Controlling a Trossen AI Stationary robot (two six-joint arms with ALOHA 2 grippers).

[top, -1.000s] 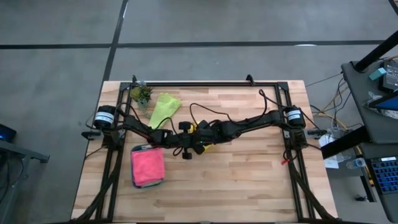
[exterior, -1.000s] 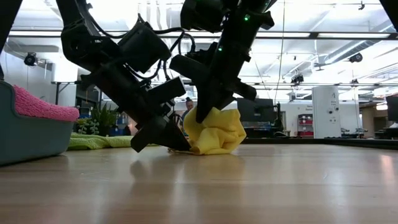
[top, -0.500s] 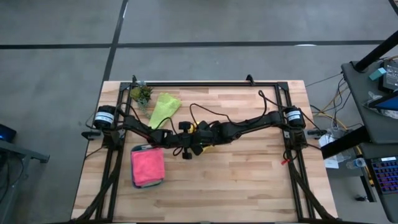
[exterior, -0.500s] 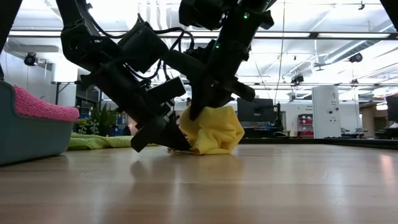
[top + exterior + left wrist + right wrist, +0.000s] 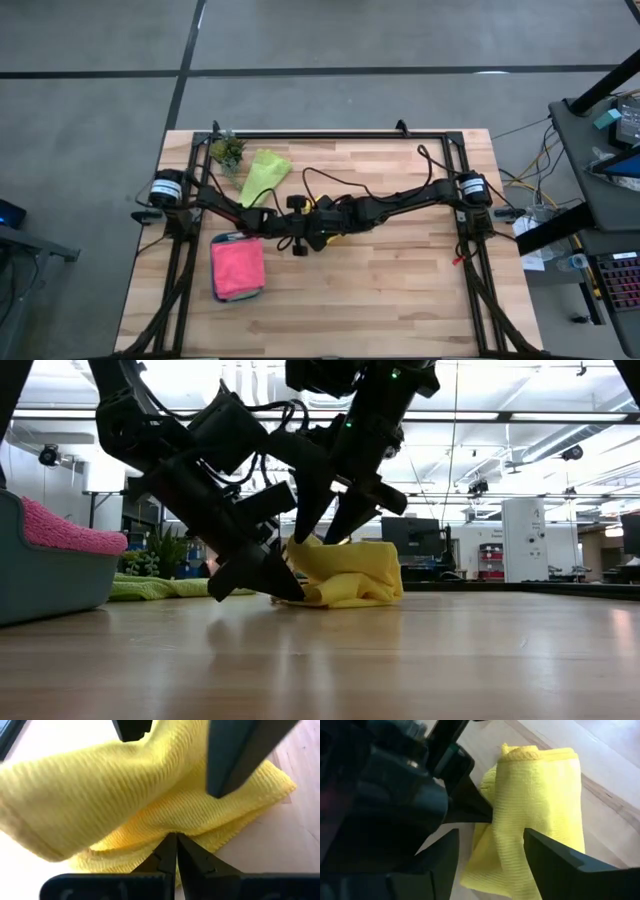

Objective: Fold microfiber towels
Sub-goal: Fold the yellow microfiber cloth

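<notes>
The yellow microfiber towel (image 5: 345, 575) at frame centre is slumping, soft and light; the left gripper (image 5: 285, 588) is pinching its edge, the right gripper (image 5: 325, 532) is hanging spread above. Hemmed corners look the best hold.

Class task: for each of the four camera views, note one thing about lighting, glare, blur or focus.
High view: even light, faint shadows, the wooden table sharp. Low view: bright ceiling lights leave the arms as dark silhouettes, and the tabletop shows sheen. Left wrist view: the yellow towel is so near that its upper folds blur. Right wrist view: the towel's weave is crisp, while the near dark arm parts are soft.
</notes>
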